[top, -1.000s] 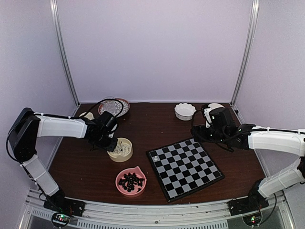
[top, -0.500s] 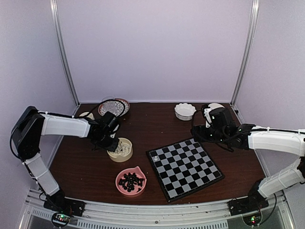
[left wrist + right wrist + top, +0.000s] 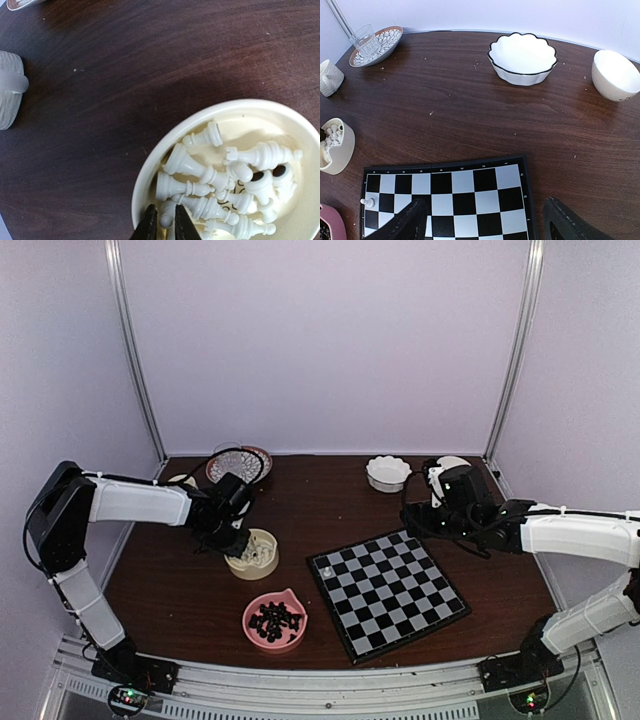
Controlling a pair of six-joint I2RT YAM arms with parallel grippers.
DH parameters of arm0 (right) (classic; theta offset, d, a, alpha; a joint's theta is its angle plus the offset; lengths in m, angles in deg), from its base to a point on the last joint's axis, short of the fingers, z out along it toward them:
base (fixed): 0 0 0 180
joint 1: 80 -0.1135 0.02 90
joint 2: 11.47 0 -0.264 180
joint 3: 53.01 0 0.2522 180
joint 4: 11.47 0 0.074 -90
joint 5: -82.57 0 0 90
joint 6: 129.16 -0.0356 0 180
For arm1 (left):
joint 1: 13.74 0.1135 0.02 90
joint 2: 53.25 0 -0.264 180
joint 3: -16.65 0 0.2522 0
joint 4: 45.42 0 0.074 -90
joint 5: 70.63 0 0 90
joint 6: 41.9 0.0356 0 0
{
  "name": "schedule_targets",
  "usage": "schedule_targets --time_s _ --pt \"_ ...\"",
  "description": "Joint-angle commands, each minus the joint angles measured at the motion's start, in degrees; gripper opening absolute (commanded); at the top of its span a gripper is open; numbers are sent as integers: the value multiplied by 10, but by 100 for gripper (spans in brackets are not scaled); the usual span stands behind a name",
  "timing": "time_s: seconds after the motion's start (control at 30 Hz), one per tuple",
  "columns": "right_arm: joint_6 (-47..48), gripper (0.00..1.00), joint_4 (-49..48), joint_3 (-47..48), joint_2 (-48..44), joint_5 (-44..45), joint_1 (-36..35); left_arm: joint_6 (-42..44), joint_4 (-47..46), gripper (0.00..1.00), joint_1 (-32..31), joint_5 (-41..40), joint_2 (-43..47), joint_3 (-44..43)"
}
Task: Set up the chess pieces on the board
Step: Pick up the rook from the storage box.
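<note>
hugging the bowl rim [image 3: 143, 172], left claw [image 3: 164, 214] pinches chessman [image 3: 166, 220].

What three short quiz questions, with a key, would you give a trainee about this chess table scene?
1. True or false: the right end effector is open and holds nothing.
2. How many pieces stand on the flat black-and-pale checked chessboard? A) none B) one C) sixteen
3. Which end effector pinches a small cream-white chess piece inside the round cream bowl?

Key: 1. True. 2. B, a lone white piece near one corner. 3. The left end effector.
</note>
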Motion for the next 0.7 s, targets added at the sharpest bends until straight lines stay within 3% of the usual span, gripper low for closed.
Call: schedule_targets --time_s 0.0,0.27,0.4,0.67 --pt "-9 83 -4 -1 -6 -1 -4 1 11 9 1 -17 -9 -15" --pt "-9 82 -4 -2 -6 -1 -4 3 15 6 1 -19 2 -13" --pt "-9 82 -4 -1 -6 0 -4 3 15 12 1 -10 1 -14" --pt "-9 82 -4 -1 -6 0 -4 3 23 12 1 -7 -17 -25"
